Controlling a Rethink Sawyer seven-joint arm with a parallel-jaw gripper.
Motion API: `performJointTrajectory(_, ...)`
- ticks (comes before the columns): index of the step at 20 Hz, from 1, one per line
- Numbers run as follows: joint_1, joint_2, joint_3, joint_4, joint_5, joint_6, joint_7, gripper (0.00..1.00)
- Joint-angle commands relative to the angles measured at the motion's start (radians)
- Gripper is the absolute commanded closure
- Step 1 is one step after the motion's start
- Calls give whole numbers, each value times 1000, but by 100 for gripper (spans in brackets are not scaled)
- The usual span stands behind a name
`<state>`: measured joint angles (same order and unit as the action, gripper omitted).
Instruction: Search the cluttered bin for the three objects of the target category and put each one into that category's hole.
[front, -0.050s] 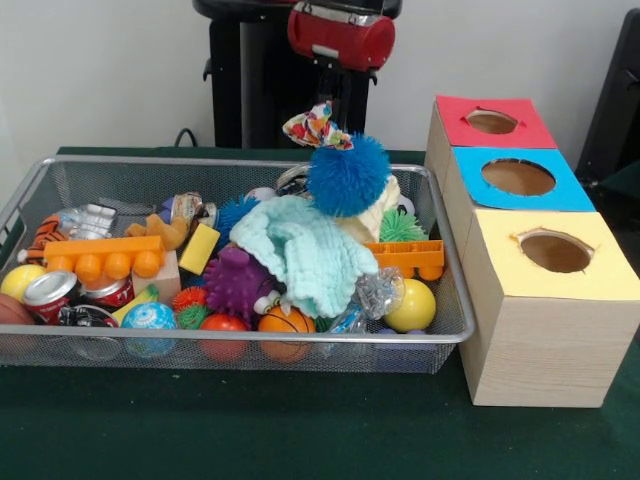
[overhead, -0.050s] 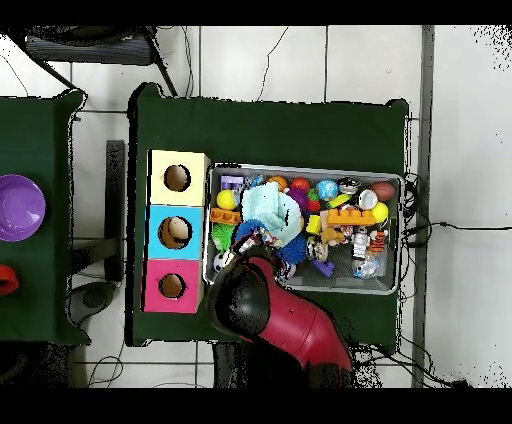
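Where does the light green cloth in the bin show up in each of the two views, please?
Front view: the cloth lies mid-bin, just below the blue fuzzy ball.
Overhead view: the cloth lies at the bin's left end, nearest the boxes.
Shared landmark: the yellow-topped box.

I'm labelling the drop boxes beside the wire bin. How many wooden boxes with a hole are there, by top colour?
Red-topped box: 1
Blue-topped box: 1
Yellow-topped box: 1
Total: 3
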<state>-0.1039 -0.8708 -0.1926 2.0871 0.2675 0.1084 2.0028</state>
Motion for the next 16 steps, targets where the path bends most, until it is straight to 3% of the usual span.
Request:
performJointTrajectory(1, -12, -24, -14, 58, 66, 88, 234, 100)
performJointTrajectory(6, -49, 11, 44, 98, 71, 10, 247, 100)
performJointTrajectory(16, -46, 62, 95, 139, 106, -75, 286, 100)
